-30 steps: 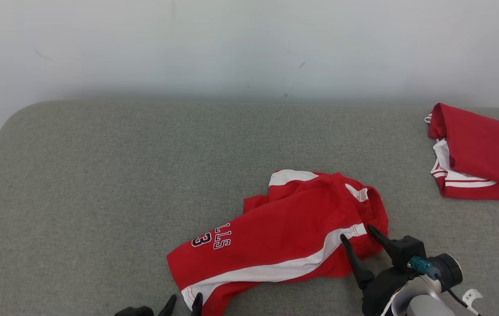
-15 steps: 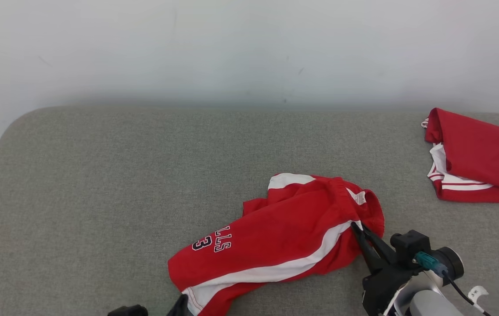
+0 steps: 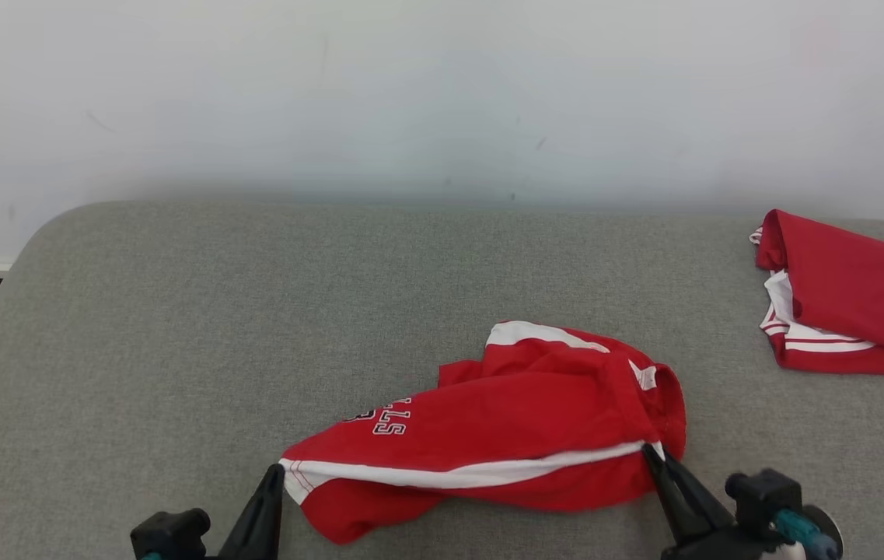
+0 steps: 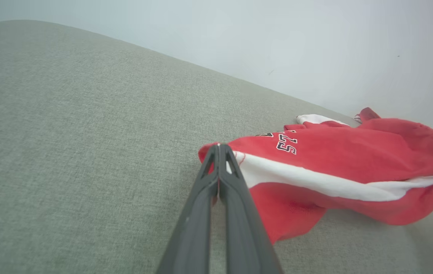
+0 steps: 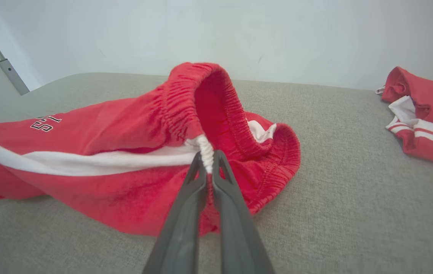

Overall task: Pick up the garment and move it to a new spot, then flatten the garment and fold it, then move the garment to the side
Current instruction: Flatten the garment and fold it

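As the shorts (image 3: 504, 428) sag between them, the left gripper (image 3: 275, 474) pinches their hem (image 4: 239, 156) in closed fingers (image 4: 201, 213), the right gripper (image 3: 650, 453) their waistband (image 5: 205, 147).

The garment (image 3: 504, 435) lies on the surface (image 3: 255, 311), toward its near edge. The left claw (image 3: 277, 469) pinches the garment's left end (a hem corner), and the right claw (image 3: 648, 449) pinches its right end, at the waistband. A second garment (image 3: 854, 303) lies well apart, right of the garment and farther back. A wall (image 3: 410, 93) stands behind.
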Robot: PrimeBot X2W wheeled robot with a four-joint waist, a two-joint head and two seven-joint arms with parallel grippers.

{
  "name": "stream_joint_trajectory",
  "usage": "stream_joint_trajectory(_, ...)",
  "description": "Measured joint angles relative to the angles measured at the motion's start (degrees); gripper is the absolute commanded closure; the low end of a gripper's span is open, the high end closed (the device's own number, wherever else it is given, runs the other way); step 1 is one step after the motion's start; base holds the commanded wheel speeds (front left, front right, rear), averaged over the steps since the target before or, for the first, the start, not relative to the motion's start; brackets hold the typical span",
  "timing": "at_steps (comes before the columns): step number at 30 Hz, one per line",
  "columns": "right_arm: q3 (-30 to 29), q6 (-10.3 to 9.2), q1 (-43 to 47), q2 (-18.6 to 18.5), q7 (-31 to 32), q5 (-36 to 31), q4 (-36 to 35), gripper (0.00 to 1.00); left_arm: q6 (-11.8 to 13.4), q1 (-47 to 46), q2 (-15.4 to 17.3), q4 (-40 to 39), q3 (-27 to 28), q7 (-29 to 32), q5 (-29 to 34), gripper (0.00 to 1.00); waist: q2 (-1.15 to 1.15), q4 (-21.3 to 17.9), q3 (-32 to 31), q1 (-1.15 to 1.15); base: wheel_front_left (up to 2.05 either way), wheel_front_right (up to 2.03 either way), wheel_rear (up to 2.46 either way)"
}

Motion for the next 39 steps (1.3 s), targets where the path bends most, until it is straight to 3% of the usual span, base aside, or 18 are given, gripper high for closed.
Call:
stream_joint_trajectory(5,-0.79,0.0,4.85,0.16,0.89,1.08,-2.74,1.0,-0.03,2.81,-0.33,0.31,-1.64,0.02,0.26,1.0,0.0,-0.71,-0.26,0.0,0.0,0.0,0.0)
stream_joint_trajectory(6,-0.83,0.0,5.41,0.15,1.16,1.07,-2.99,0.88,-0.03,3.46,-0.34,0.71,-2.15,0.23,0.15,1.0,0.0,-0.95,-0.23,0.0,0.0,0.0,0.0)
stream_joint_trajectory(7,-0.79,0.0,5.71,0.12,1.35,1.02,-3.26,0.15,-0.05,4.02,-0.34,1.22,-2.71,0.26,0.15,1.0,0.0,-1.18,-0.2,0.0,0.0,0.0,0.0)
stream_joint_trajectory(8,-0.83,0.0,5.92,0.1,1.36,1.01,-3.57,0.0,-0.08,4.6,-0.45,1.64,-3.08,0.29,0.12,1.0,0.0,-1.39,-0.16,0.0,0.0,0.0,0.0)
stream_joint_trajectory(9,-0.87,0.0,6.06,0.1,1.45,0.99,-3.83,0.0,-0.08,5.05,-0.63,2.18,-3.43,0.55,-0.24,0.85,0.0,-1.57,-0.12,0.0,0.0,0.0,0.0)
stream_joint_trajectory(10,-0.83,0.0,6.19,0.1,1.69,0.77,-4.07,0.0,-0.09,5.52,-0.67,2.46,-3.92,0.57,-0.67,0.58,0.0,-1.73,-0.08,0.0,0.0,0.0,0.0)
stream_joint_trajectory(11,-0.8,0.0,6.31,0.0,1.89,0.38,-4.23,0.0,-0.1,5.84,-0.65,2.71,-4.26,0.57,-0.7,0.58,0.0,-1.83,-0.03,0.0,0.0,0.0,0.0)
stream_joint_trajectory(12,-0.79,0.0,6.36,-0.15,1.93,0.19,-4.42,0.0,-0.1,5.89,-0.64,2.88,-4.36,0.57,-0.91,0.06,0.0,-1.87,0.02,0.0,0.0,0.0,0.0)
stream_joint_trajectory(13,-0.73,0.0,6.36,-0.33,2.02,-0.04,-4.69,0.0,-0.1,5.87,-0.58,2.99,-4.41,0.56,-1.12,0.0,0.0,-1.85,0.06,0.0,0.0,0.0,0.0)
stream_joint_trajectory(32,2.76,0.0,4.82,-2.44,6.48,-1.49,-5.67,0.0,-0.36,0.33,-0.67,8.8,-8.82,1.02,-5.41,0.0,0.0,-1.95,1.75,0.0,0.0,0.0,0.0)
stream_joint_trajectory(33,3.2,0.0,4.38,-2.45,6.94,-1.34,-5.22,0.59,-0.36,0.1,-0.67,9.0,-9.11,1.02,-6.16,0.53,0.0,-2.04,1.84,0.0,0.0,0.0,0.0)
stream_joint_trajectory(34,4.1,0.0,4.03,-2.59,7.36,-1.34,-4.82,1.0,-0.36,-0.24,-0.7,9.07,-9.47,1.01,-6.67,1.0,0.0,-2.09,1.93,0.0,0.0,0.0,0.0)
stream_joint_trajectory(39,5.37,0.0,3.21,-2.7,7.39,-0.22,-4.81,1.0,-0.37,-0.74,-0.07,8.12,-11.41,0.78,-9.04,1.0,0.0,-1.9,1.92,0.0,0.0,0.0,0.0)
